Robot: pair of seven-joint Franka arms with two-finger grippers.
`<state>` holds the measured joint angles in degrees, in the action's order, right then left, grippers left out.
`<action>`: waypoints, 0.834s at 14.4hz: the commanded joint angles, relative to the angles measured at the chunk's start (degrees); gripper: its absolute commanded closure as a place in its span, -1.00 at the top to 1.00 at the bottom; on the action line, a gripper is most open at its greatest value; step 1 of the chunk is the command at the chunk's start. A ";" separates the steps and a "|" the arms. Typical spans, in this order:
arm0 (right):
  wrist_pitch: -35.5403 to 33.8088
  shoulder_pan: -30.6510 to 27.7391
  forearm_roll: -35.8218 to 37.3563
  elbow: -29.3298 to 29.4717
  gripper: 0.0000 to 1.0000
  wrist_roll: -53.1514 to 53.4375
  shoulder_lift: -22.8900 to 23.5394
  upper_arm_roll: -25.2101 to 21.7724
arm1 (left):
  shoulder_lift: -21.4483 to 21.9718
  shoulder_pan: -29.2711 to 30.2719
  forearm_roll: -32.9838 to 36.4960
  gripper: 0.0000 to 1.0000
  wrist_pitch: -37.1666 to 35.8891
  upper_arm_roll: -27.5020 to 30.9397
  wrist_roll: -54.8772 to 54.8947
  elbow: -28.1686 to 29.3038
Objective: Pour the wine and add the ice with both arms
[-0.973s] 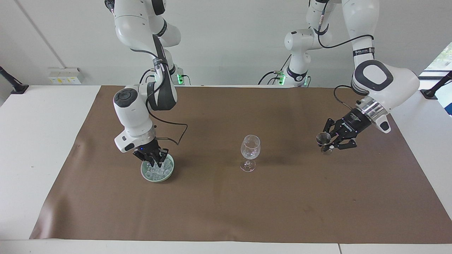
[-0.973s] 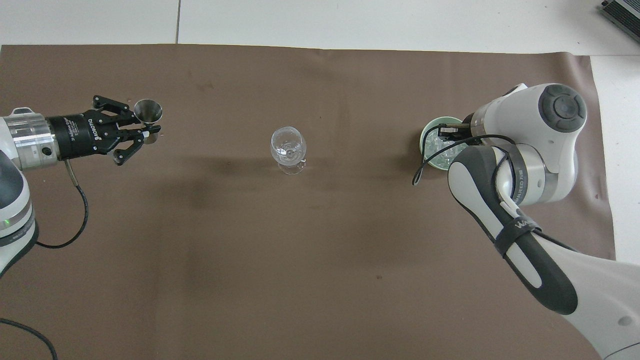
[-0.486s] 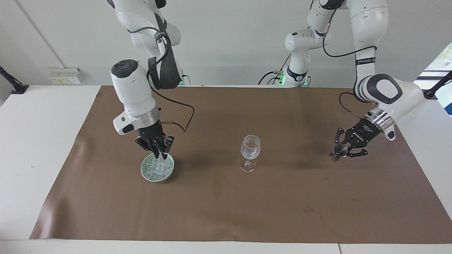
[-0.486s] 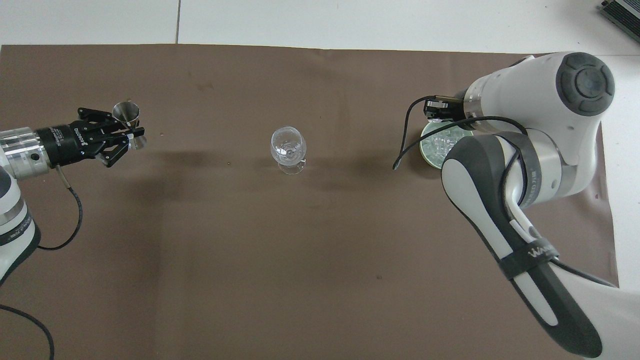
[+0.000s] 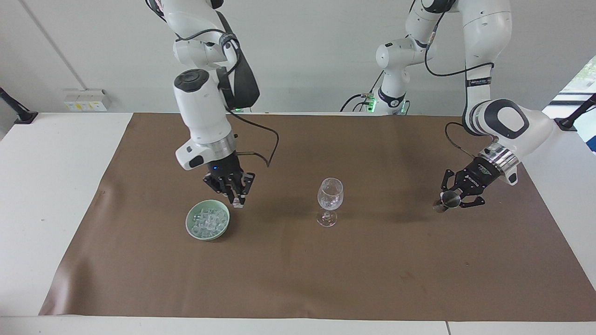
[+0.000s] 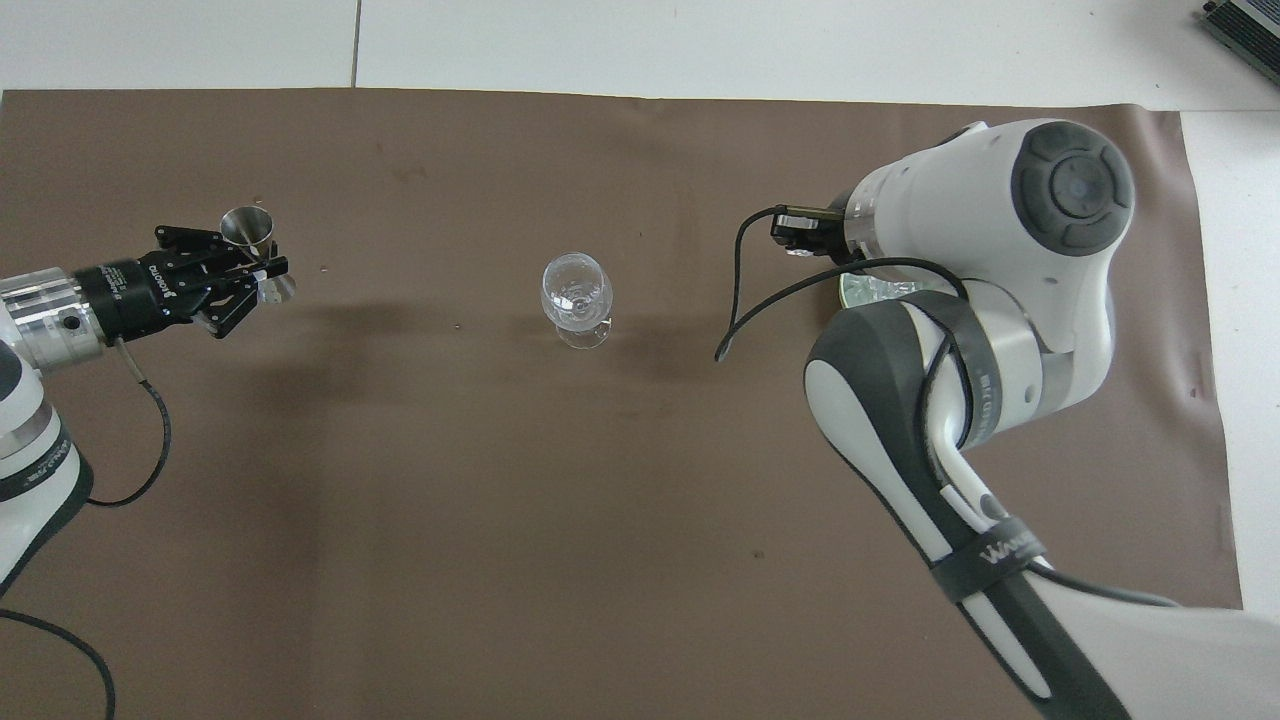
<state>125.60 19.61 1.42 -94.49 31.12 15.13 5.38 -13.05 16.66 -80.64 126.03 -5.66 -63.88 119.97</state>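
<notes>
Pinching an ice cube (image 5: pixel 238 203), right hand (image 5: pixel 237 201) beside bowl (image 5: pixel 207 220)

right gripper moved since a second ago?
Yes. The right gripper has risen out of the green bowl and shifted toward the wine glass, with an ice cube pinched in its tips.

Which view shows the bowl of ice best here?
The facing view: the green bowl of ice shows whole, cubes visible, with the right gripper raised beside it. In the overhead view the right arm covers nearly all; only a sliver of rim shows.
</notes>
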 commanded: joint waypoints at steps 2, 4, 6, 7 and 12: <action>-2.29 1.74 2.97 2.64 -1.00 0.79 0.07 0.15 | -0.84 2.41 -6.70 -1.00 -2.10 -0.58 7.78 2.63; -2.99 4.11 4.54 3.25 -1.00 0.79 0.07 0.15 | -0.75 2.59 -9.52 -1.00 -2.19 -0.58 10.69 4.04; -3.08 5.52 6.57 3.25 -1.00 0.53 -0.01 0.24 | -1.27 2.59 -11.28 -1.00 -2.10 -0.58 12.54 4.49; -3.08 6.31 6.66 3.25 -1.00 -0.08 -0.19 0.24 | -1.63 2.59 -12.34 -1.00 -2.02 -0.58 13.68 4.75; -2.82 6.93 6.75 3.25 -1.00 -2.29 -0.98 2.79 | -2.07 1.62 -18.58 -1.00 -0.26 -0.58 17.38 7.03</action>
<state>123.58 27.00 7.08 -91.41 30.38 14.88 7.20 -15.05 18.26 -96.30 125.37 -6.16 -48.78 125.69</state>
